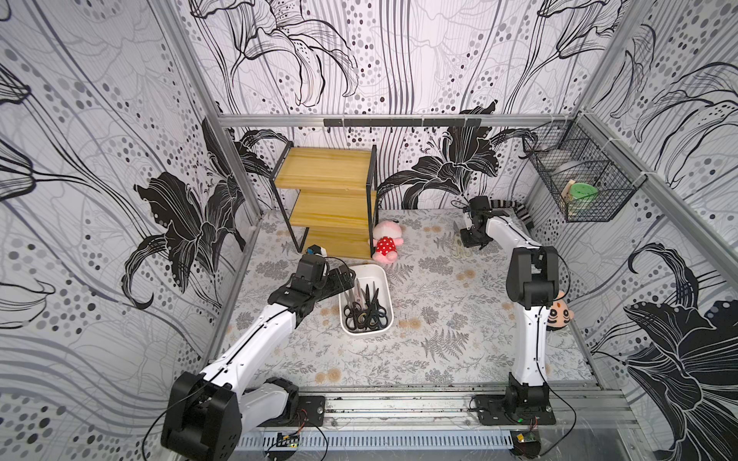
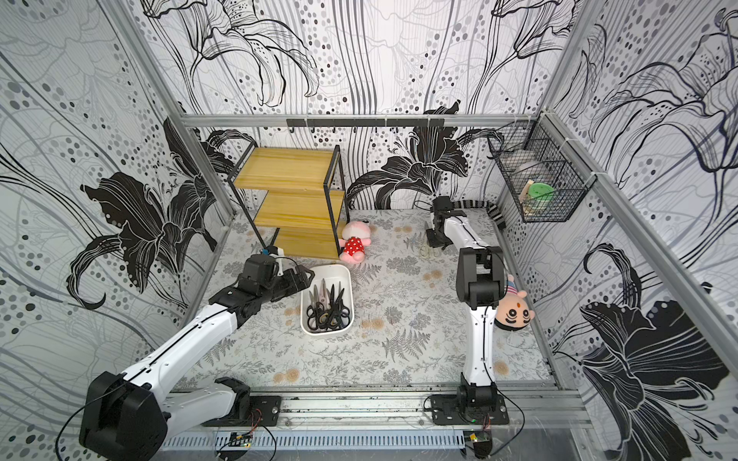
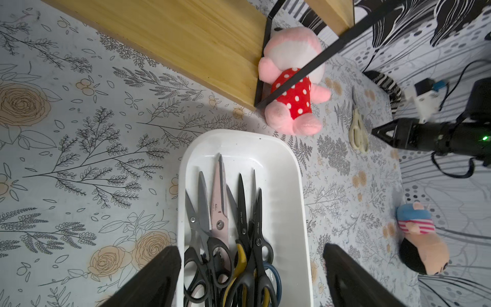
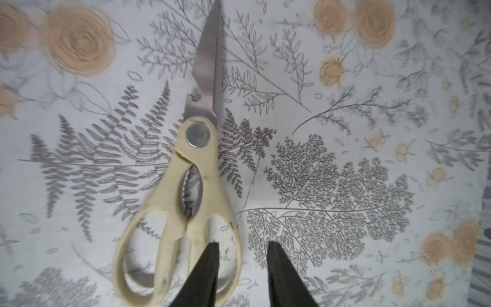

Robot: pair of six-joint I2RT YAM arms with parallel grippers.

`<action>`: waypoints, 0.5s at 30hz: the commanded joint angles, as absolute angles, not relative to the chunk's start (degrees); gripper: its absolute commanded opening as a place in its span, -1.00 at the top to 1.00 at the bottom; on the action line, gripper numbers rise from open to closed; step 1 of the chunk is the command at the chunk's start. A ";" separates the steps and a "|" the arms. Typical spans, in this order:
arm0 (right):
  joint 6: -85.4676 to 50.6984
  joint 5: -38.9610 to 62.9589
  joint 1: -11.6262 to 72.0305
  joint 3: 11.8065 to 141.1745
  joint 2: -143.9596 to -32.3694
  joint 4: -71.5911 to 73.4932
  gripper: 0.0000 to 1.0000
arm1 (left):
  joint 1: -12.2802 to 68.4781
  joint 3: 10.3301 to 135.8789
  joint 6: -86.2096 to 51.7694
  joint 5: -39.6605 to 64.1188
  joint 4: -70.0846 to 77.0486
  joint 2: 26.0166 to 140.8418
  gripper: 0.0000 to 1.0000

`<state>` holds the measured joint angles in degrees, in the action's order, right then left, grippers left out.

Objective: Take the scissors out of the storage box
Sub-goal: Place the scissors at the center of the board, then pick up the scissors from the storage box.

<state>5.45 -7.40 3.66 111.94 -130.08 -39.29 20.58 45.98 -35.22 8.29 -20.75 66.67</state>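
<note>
The white storage box (image 1: pixel 386 279) (image 2: pixel 348 279) sits mid-table in both top views. Several scissors (image 1: pixel 365 307) (image 3: pixel 220 212) lie in it, mostly black-handled, with a yellow-black, a blue and a long pale pink pair. My left gripper (image 1: pixel 346 279) (image 3: pixel 249 245) hangs open above the box's far-left end; the left wrist view shows its fingers (image 3: pixel 159 276) wide apart, straddling the handle end of the box (image 3: pixel 297 170). A cream-handled pair of scissors (image 4: pixel 196 186) (image 1: pixel 459 249) lies flat on the table at back right. My right gripper (image 4: pixel 242 243) (image 1: pixel 469 242) is open just above its handle, holding nothing.
A wooden shelf unit (image 1: pixel 327 191) stands behind the box, and a pink plush in a red dotted dress (image 1: pixel 385 244) leans at its foot. A doll (image 1: pixel 559 313) lies by the right arm. A black wire basket (image 1: pixel 583 179) hangs on the right wall.
</note>
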 commanded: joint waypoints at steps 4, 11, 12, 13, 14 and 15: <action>-11.13 2.90 3.63 103.84 -113.73 -37.97 0.24 | 27.73 51.37 -31.80 -1.51 -26.81 71.41 -0.40; -27.53 9.84 5.56 80.09 -95.90 -24.51 0.23 | 31.29 52.82 -31.37 -1.98 -30.09 75.51 0.01; -29.20 9.92 6.38 78.37 -93.73 -23.93 0.23 | 31.34 52.82 -31.37 -1.67 -30.30 75.90 0.02; -29.84 9.24 7.69 76.78 -92.22 -23.97 0.23 | 31.35 52.82 -31.24 -1.39 -30.56 76.33 0.03; -30.14 8.42 9.37 75.73 -91.04 -24.28 0.23 | 31.30 52.90 -30.99 -1.01 -30.81 76.76 0.04; -29.98 7.51 10.89 74.98 -90.20 -24.88 0.23 | 31.33 53.07 -30.78 -0.74 -31.12 77.26 0.05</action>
<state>-24.86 6.66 7.33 77.52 -91.92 -26.72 31.14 51.55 -31.99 -0.36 -29.41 76.31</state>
